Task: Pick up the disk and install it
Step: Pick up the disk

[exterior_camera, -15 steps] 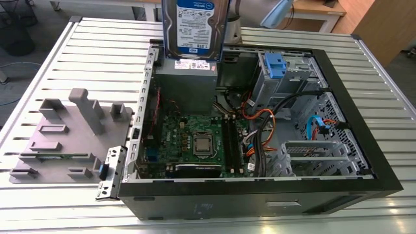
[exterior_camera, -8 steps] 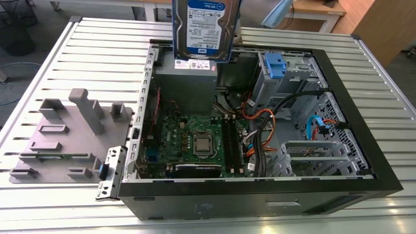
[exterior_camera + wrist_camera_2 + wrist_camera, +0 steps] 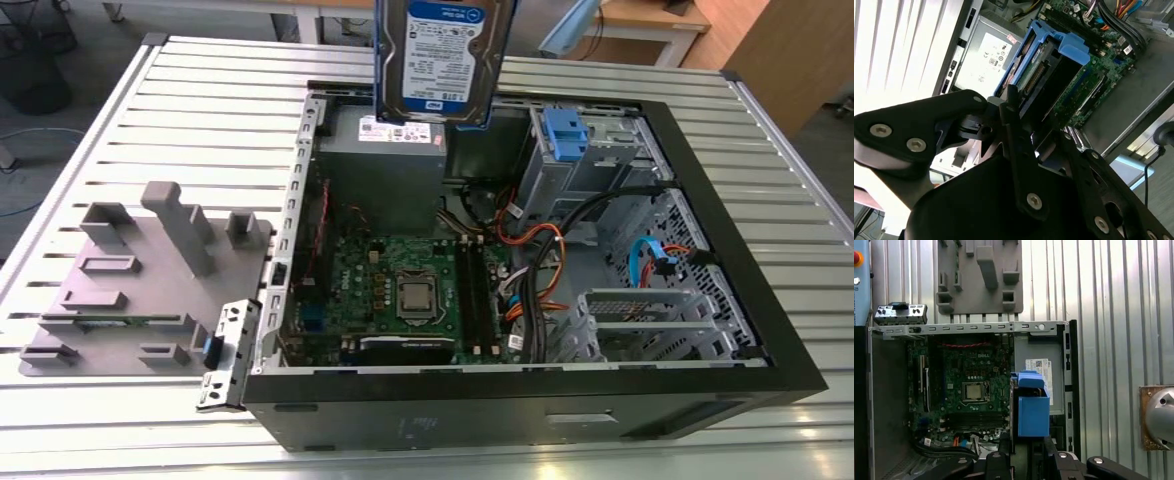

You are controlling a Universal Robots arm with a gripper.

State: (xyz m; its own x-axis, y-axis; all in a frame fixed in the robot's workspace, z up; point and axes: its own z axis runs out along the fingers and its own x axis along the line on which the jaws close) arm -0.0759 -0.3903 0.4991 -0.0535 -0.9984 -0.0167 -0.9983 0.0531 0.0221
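disk (image 3: 441, 60) in hand (image 3: 1026, 444) (upright); above PC case (image 3: 467, 410)

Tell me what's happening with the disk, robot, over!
End effector shut on the disk. Disk hanging above the open computer case, not in yet. Loose cables lie inside the case. Over.

The disk (image 3: 441, 60) is cut off by the exterior view's top edge.
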